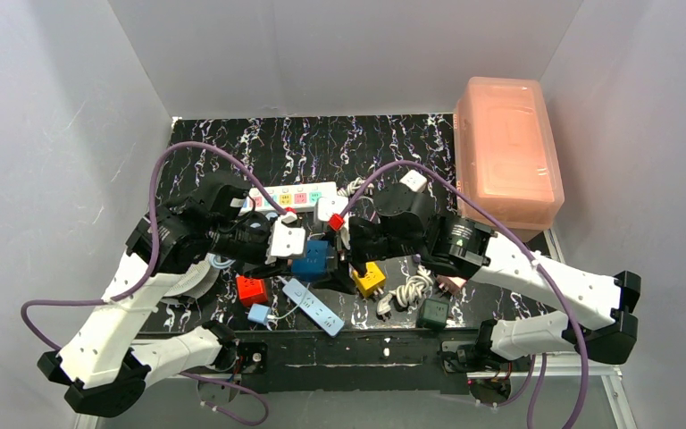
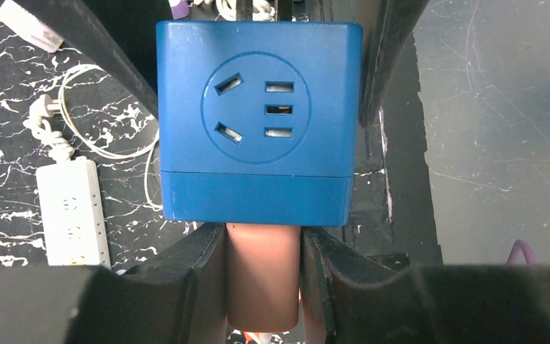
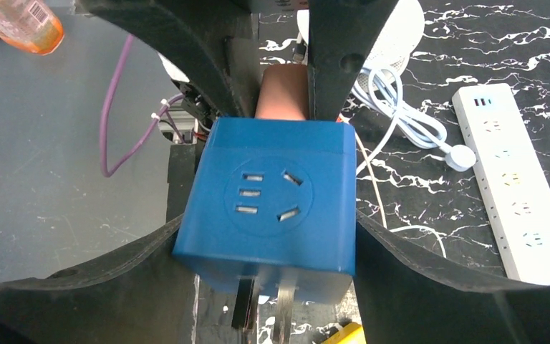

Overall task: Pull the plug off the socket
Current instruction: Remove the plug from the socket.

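At mid-table in the top view, the cube socket sits between both wrists, crowded by loose gear: a red cube at its 8 o'clock, a yellow cube at 4 o'clock, a light-blue strip at 6 o'clock, and a cord coil with a green cube farther toward 4 o'clock. The pastel strip lies at 12 o'clock and a pink bin at 2 o'clock, well apart. Both arms and their purple cables reach over the cube socket in that view, hiding the plug and the fingers. The left gripper is nearly closed, clenched on the brown plug, whose end butts against the cube socket's near side. The right gripper stands wide, its fingers against the cube socket's two flanks, grasping it. The right wrist view shows two metal prongs jutting bare from the cube socket at 6 o'clock, with the plug meeting it at 12 o'clock between the left fingers. The left wrist view shows the outlet face square on, and the plug pinched just below it
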